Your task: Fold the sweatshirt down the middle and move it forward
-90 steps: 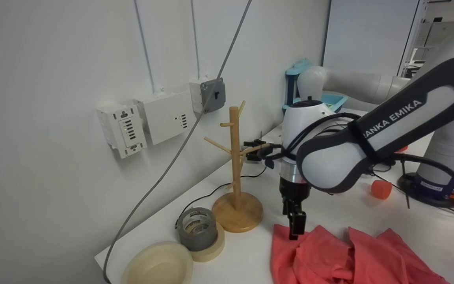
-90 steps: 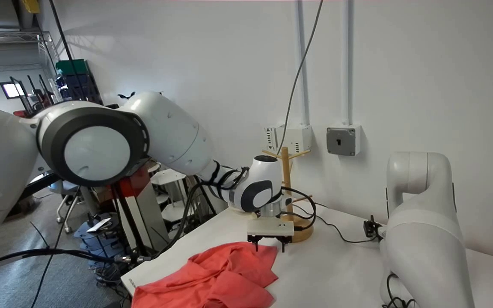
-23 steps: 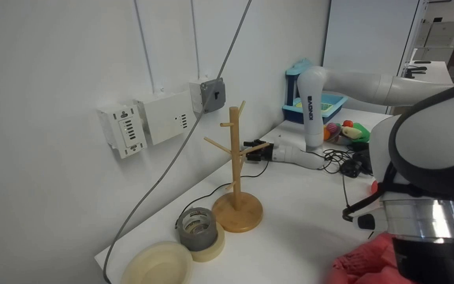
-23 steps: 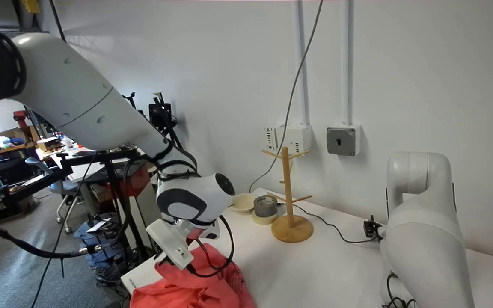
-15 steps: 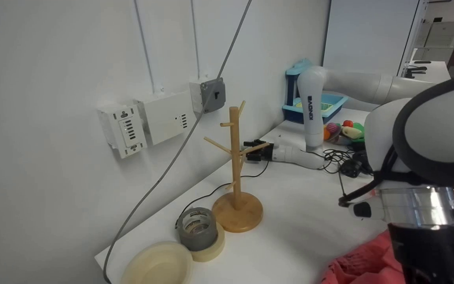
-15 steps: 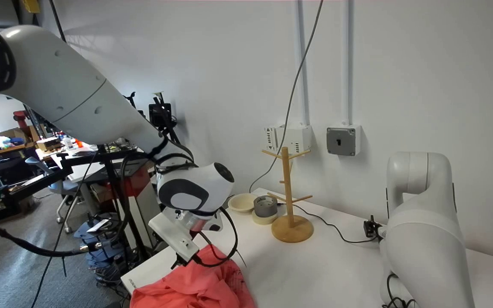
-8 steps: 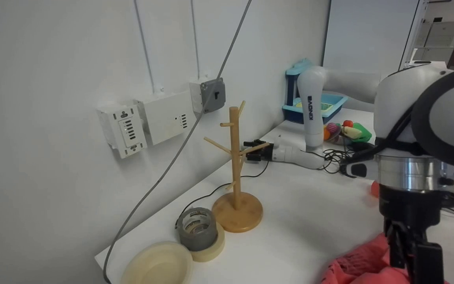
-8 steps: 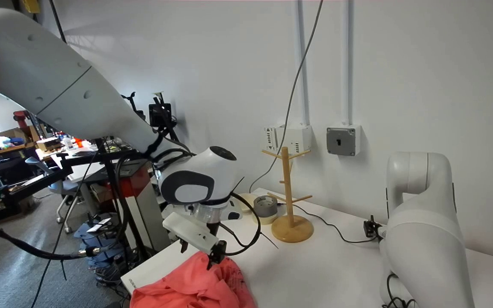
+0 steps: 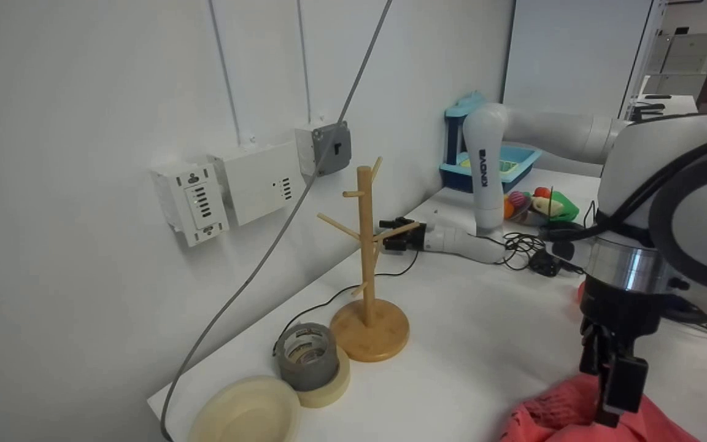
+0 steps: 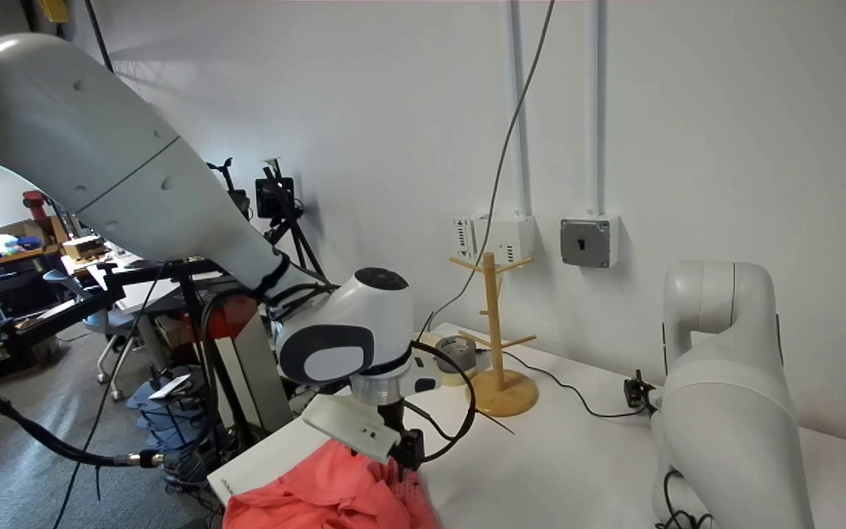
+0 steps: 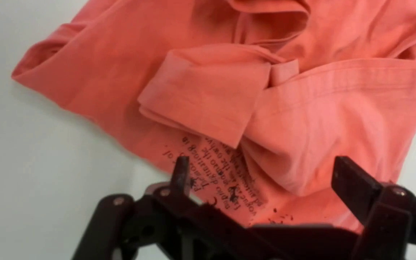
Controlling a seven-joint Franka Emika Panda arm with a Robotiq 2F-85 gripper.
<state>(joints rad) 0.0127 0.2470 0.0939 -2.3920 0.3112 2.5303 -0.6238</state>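
Observation:
The coral sweatshirt (image 11: 208,94) lies wrinkled and partly folded over on the white table. It also shows in both exterior views (image 9: 559,414) (image 10: 313,488). Black print (image 11: 226,173) shows on a layer beside a folded flap. My gripper (image 11: 260,160) is open, with its fingers wide apart and no cloth between them. In the exterior views it hangs tilted above the sweatshirt's edge on the peg stand side (image 9: 602,399) (image 10: 377,463). How far the fingertips are above the cloth is hard to tell. Part of the sweatshirt is cut off by the frame in both exterior views.
A wooden peg stand (image 9: 369,331), rolls of tape (image 9: 309,359) and a pale bowl (image 9: 246,411) stand along the wall. A second white arm (image 10: 731,411) rests on the table. Toys (image 9: 540,205) and a blue bin (image 9: 516,162) lie farther back.
The sweatshirt's edge by the peg stand has been drawn away from it and folded over, baring print. My gripper has since risen from the cloth and shifted back toward the stand.

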